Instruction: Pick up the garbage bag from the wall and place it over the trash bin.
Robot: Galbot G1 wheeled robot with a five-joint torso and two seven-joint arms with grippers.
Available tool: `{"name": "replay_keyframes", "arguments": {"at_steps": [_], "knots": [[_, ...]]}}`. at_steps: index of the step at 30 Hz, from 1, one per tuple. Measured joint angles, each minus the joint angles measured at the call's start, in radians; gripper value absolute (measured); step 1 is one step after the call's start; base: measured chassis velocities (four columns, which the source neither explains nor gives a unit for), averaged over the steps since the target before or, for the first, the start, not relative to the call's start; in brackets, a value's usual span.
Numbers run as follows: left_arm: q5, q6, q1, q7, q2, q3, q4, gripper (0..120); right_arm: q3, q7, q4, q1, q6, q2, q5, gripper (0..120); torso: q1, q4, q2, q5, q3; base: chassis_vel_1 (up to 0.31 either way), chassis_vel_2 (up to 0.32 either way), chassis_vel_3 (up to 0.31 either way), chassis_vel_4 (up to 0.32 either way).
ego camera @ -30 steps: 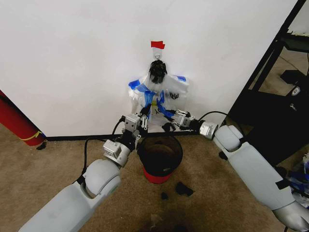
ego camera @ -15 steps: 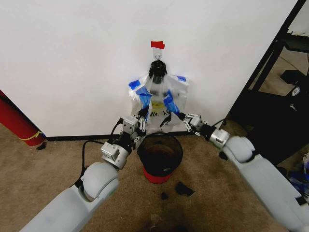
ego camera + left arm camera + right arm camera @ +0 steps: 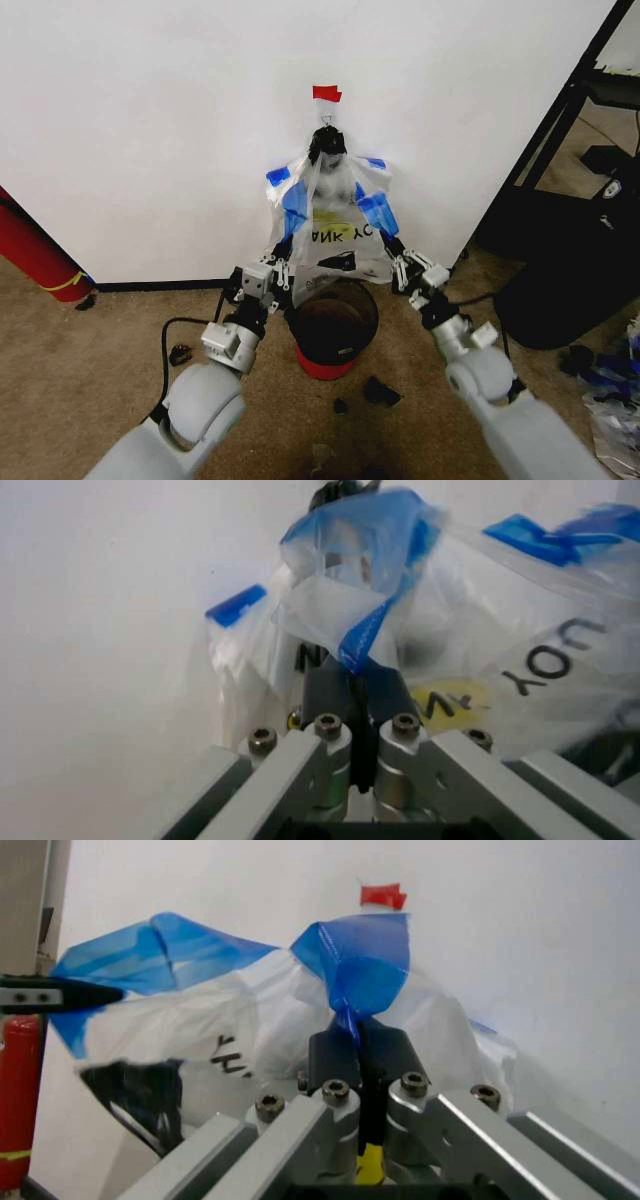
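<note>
**Above the trash bin: bag stretched between both grippers**

At the wall (image 3: 150, 130), the left gripper (image 3: 281, 256) and right gripper (image 3: 393, 257) each pinch a blue-edged handle of the garbage bag (image 3: 338, 240). Wrist views confirm it: left jaws pressed together on a blue-edged fold (image 3: 365, 634), right jaws pressed together on the other blue handle (image 3: 355, 964).

- Bag mouth is pulled wide, running left-right between the two grippers, print facing the head camera.
- Bag hangs directly above the red trash bin (image 3: 332, 322); its lower edge sits just over the bin's dark rim at the wall side.
- Bundle of like bags (image 3: 372, 185) hangs behind it from the black knot (image 3: 326, 145) on the hook, under the red tape strip (image 3: 326, 93). Can't tell whether the held bag is fully free of the knot.
- Both grippers sit at about the same height, one on each side of the bin, roughly equally near it.

Judgement: the bin lies below and slightly toward the robot from the grippers, so the coming move is down and back, holding the spread at least as wide as the rim. Risk: thin film tearing if the bag is caught at the knot.
</note>
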Motion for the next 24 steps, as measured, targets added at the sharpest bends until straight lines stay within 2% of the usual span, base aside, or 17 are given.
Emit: {"name": "replay_keyframes", "arguments": {"at_steps": [8,16,24], "knots": [[0.054,-0.015,0.074,-0.021,-0.05,-0.015,-0.01,0,0.054,0.031,0.013,-0.124,0.108,0.037,-0.229,0,0.0,-0.0001,0.0,0.0001,0.0,0.0,0.0,0.0,0.0],[0.085,-0.025,0.126,-0.06,-0.096,-0.029,-0.003,0,0.115,0.029,0.027,-0.22,0.187,0.052,-0.281,0,0.0,-0.0002,0.0,0.0001,0.0,0.0,0.0,0.0,0.0],[0.098,-0.061,0.158,-0.062,-0.122,-0.035,-0.007,0,0.139,0.037,0.041,-0.25,0.247,0.063,-0.271,0,0.0,-0.0002,0.0,0.0002,0.0,0.0,0.0,0.0,0.0]]}}
